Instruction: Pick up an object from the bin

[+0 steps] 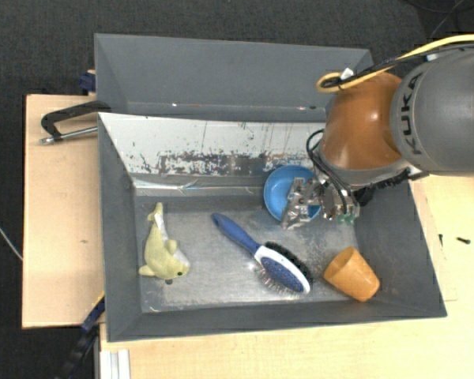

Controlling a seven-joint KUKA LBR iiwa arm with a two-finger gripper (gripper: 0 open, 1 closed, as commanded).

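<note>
My gripper [299, 210] hangs low in the bin's back right part, right over the near rim of a blue bowl [283, 188] that lies against the back wall. Its metal fingers point down and to the left, and their tips overlap the bowl's edge. A blue hairbrush [262, 255] with a white head and dark bristles lies diagonally just in front of the gripper. An orange cup [351, 275] lies on its side at the front right.
A pale yellow plush dolphin lies at the bin's front left [163, 251]. The arm with its orange cover reaches in over the right wall. Bare floor stretches between the plush toy and the brush.
</note>
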